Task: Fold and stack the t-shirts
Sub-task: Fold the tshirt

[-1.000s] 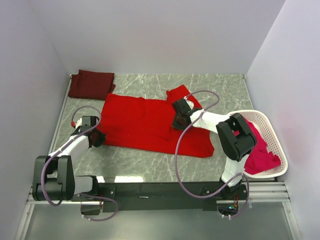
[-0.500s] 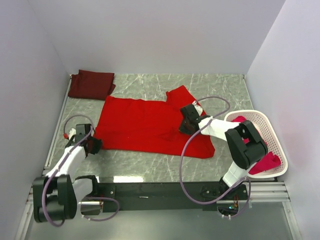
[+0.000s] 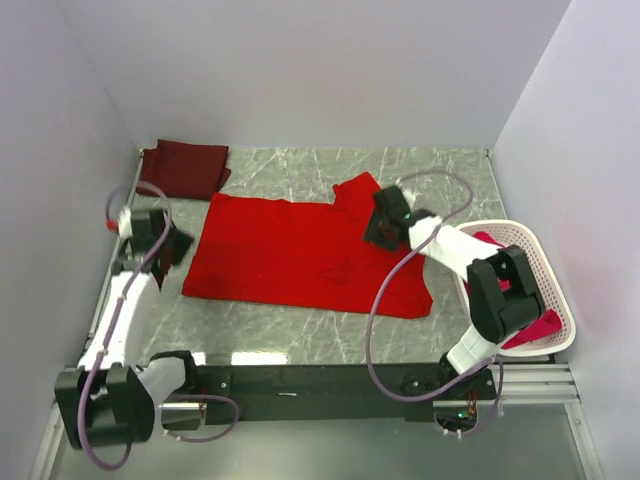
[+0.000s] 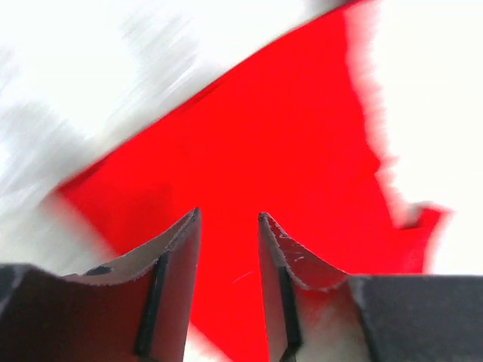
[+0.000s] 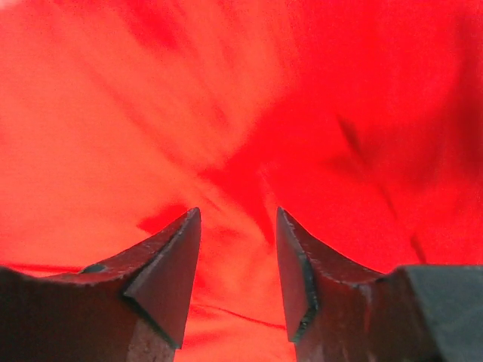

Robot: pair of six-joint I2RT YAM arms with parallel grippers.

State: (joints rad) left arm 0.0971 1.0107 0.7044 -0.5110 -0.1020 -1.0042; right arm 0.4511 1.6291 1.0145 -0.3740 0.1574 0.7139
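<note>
— Where is the bright red t-shirt (image 3: 300,255)?
— It lies spread flat across the middle of the table (image 3: 270,325). One short sleeve points toward the far edge and the hem runs along the left side.
— And the other shirts?
— A maroon t-shirt (image 3: 183,168) sits folded in the far left corner, just beyond the red one's far left corner. A pinkish-red t-shirt (image 3: 538,325) is bunched inside the white basket (image 3: 505,229) at the right edge of the table.
— What about the left gripper (image 3: 165,245)?
— It hangs just left of the red shirt's hem. In the wrist view the left gripper (image 4: 229,219) has its jaws apart, with a narrow gap and nothing in it. The red cloth shows beyond, blurred.
— And the right gripper (image 3: 388,220)?
— It is over the shirt's right part, close to the far sleeve. In its own camera the right gripper (image 5: 238,215) has its jaws spread wider, with no cloth pinched and wrinkled red fabric filling the view behind.
</note>
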